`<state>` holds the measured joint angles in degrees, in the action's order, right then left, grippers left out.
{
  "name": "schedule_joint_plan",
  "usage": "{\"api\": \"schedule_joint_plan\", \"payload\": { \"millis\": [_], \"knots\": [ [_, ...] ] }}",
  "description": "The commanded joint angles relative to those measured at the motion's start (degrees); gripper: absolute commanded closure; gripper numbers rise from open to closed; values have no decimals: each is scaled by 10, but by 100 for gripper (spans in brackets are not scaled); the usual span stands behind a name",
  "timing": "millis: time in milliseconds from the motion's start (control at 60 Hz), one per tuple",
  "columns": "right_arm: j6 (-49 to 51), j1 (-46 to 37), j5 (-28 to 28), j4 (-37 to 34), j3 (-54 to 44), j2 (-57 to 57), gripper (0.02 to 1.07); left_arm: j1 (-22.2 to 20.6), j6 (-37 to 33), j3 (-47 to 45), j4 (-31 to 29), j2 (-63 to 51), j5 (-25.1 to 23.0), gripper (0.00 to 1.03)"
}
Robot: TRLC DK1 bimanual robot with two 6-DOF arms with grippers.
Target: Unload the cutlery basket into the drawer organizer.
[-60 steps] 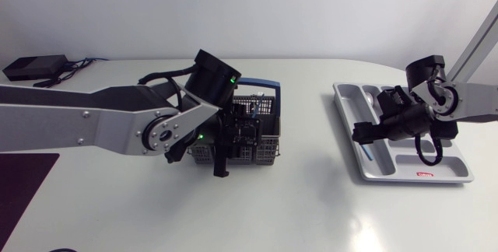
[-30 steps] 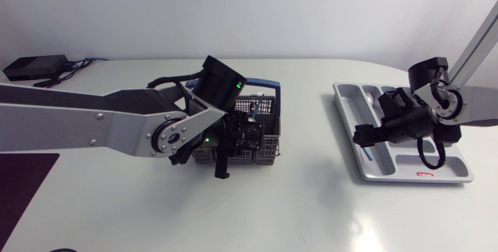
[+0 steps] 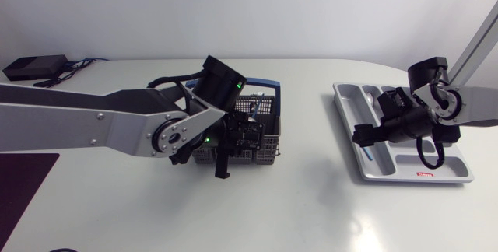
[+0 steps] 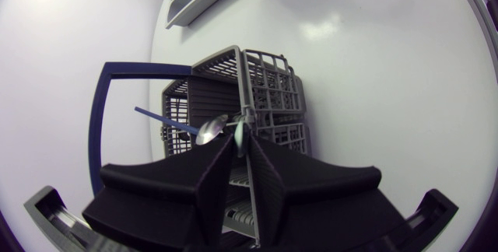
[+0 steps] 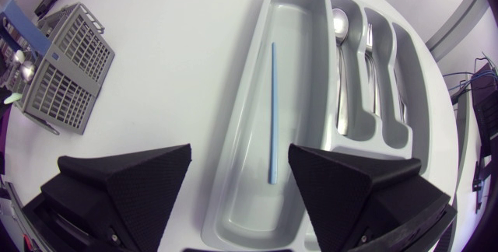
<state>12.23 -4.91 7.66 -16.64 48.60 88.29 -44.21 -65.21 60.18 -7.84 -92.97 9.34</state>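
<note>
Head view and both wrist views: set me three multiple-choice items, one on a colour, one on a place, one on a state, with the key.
1. The cutlery basket has a handle that is: A red; B blue; C yellow.
2. The right gripper hangs above: A the drawer organizer; B the cutlery basket; C a plate.
3. The right gripper is: A shut on a spoon; B shut on a fork; C open, holding nothing.

Key: 1 B, the left wrist view shows a dark blue frame. 2 A, the right wrist view looks down into the compartments. 3 C, its fingers stand wide apart with nothing between them.
</note>
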Motion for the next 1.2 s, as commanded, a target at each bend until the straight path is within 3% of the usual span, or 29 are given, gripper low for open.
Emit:
{"api": "schedule_joint_plan", "payload": {
  "millis": [0,267,400,600,1183],
  "knots": [
    [10,5,2,3,-16,-5,17,-6,-12,17,0,1,4,85],
    [13,6,0,8,-18,0,17,-10,-11,20,-2,-2,9,85],
    [15,5,0,8,-18,-1,17,-11,-9,19,0,-12,15,96],
    [17,4,2,9,-23,-2,17,-14,-8,20,2,-17,30,100],
    [18,15,2,2,-47,-44,17,-25,-6,45,-27,84,51,100]
  ]
}}
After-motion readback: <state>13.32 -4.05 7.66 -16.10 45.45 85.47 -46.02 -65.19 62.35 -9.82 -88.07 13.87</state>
